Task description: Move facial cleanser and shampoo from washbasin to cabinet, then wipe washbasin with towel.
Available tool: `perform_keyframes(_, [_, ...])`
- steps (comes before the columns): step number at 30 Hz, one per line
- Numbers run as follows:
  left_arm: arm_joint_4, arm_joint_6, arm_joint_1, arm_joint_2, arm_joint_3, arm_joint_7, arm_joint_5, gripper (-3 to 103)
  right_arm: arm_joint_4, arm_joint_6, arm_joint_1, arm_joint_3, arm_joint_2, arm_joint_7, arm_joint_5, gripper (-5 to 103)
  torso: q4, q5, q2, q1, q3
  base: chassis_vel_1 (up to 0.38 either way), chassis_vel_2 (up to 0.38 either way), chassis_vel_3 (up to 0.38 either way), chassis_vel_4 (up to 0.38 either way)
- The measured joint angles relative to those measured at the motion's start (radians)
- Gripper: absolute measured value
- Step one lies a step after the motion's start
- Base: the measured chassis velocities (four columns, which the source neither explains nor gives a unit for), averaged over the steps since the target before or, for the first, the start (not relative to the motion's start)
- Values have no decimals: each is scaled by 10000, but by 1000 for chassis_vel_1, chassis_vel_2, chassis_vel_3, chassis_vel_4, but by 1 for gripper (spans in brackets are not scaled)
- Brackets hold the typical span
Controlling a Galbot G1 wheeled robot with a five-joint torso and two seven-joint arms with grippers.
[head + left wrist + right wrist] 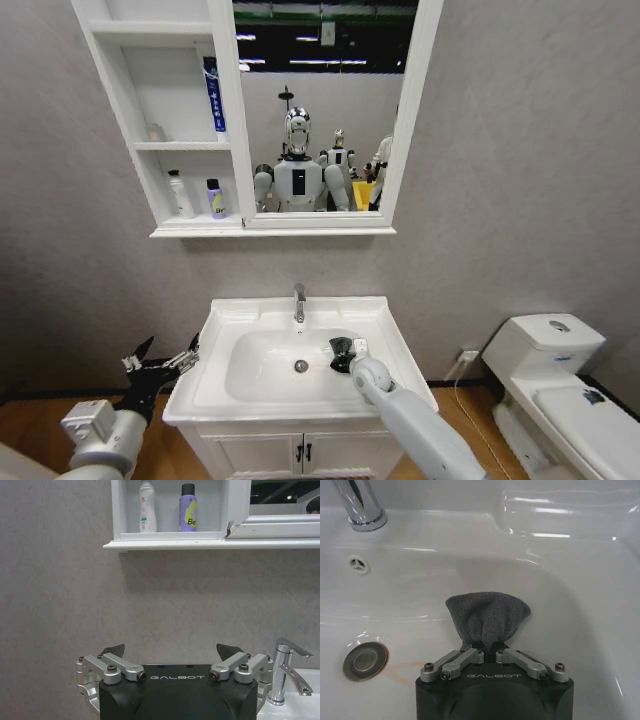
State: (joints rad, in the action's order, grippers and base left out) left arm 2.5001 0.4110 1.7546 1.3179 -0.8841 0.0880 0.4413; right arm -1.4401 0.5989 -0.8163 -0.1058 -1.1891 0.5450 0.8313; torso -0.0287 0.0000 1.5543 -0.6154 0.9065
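While right gripper [489,647] clamps towel [488,615] in washbasin [380,325] | left gripper [171,655] spread, idle

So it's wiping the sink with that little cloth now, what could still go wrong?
The right gripper pinches only a corner of the towel inside the washbasin, so the cloth might slip free mid-wipe. The tap stands close by, and a wide sweep could knock it. The left gripper hangs open just off the basin's left edge and could bump it if the robot shifts.
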Motion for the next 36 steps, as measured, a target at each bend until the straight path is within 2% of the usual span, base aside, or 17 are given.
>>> perform_keyframes(16, [0, 0, 0, 0, 0, 0, 0, 100, 1046, -11, 288, -235, -649, -687, -492, 5, -2, -1, 0, 0, 0, 0, 0, 0, 0])
perform_keyframes(36, [0, 0, 1, 0, 0, 0, 0, 100, 3125, -529, 1177, -827, -2417, -1593, -1472, 5, -2, -2, 0, 0, 0, 0, 0, 0, 0])
